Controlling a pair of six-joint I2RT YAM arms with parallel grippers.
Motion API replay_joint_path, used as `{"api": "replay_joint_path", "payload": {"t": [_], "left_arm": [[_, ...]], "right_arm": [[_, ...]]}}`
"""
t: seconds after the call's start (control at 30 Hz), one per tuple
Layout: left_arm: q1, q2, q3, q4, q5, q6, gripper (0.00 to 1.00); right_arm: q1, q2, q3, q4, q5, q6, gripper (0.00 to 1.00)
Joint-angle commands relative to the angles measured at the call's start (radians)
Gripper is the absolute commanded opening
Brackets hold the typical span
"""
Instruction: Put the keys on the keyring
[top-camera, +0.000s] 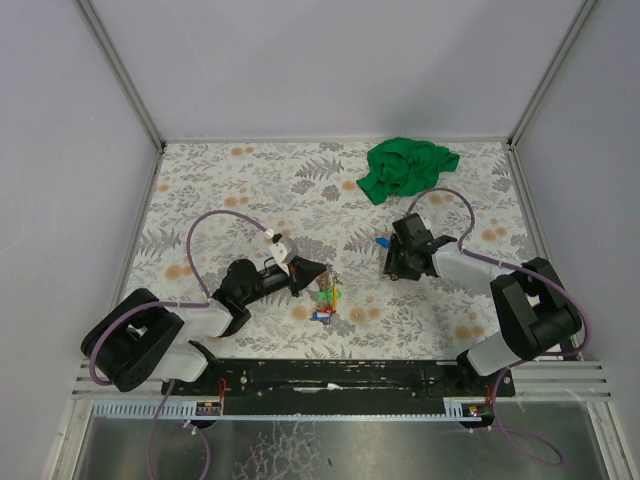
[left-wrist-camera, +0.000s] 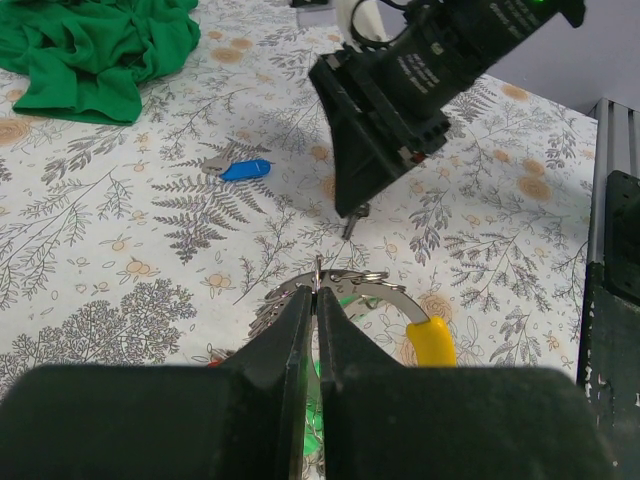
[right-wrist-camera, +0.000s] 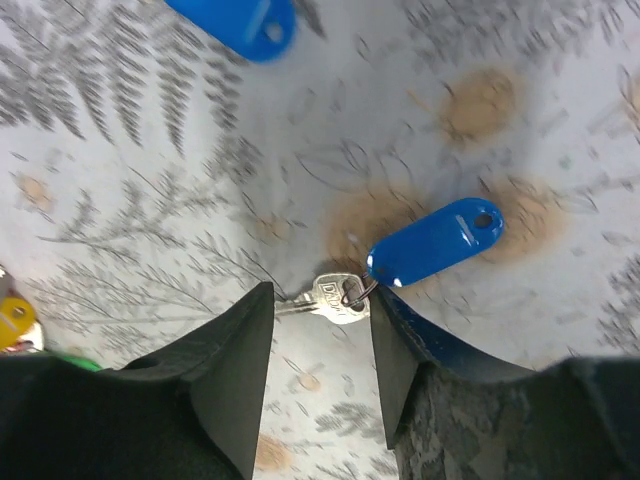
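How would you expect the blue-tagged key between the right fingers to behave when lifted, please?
Probably light: the key is smaller than the right fingers. Its blue tag joins by a small link, so it would likely dangle. Flat metal may slip.

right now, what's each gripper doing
Left gripper: closed, pinching the keyring.
Right gripper: open, holding nothing; a blue-tagged key lies on the table between its fingers.
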Motion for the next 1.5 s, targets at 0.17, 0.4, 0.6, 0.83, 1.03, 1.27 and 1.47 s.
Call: {"api": "replay_joint_path", "payload": {"t": [0.17,0.4,0.6,0.83,1.03,1.27,1.47], "left_arm": [[0.006,-0.02,0.016,0.007,-0.025,0.003,0.0],[0.006,-0.015,0.018,0.008,-0.018,0.0,0.0],[0.005,-0.021,0.017,0.003,-0.022,0.002,0.0],[0.005,-0.025,0.017,0.001,-0.023,0.006,0.0],[0.006,-0.015,0.021,0.004,-0.016,0.001,0.0],[0.006,-0.013,0.022,0.005,-0.012,-0.002,0.0],[0.006,-0.012,0.022,0.003,-0.007,-0.004,0.0]], "right_arm": [[0.007,0.016,0.145,0.029,-0.076,-0.133,0.52],[-0.017,-0.019,0.207,-0.069,-0.04,-0.317,0.59],[-0.088,0.126,0.295,-0.044,-0.123,-0.372,0.55],[-0.111,0.244,0.327,-0.01,-0.18,-0.381,0.5],[-0.13,0.25,0.283,-0.038,-0.156,-0.356,0.37],[-0.133,0.126,0.14,-0.129,-0.12,-0.276,0.33],[-0.122,0.002,0.061,-0.172,-0.162,-0.264,0.34]]}}
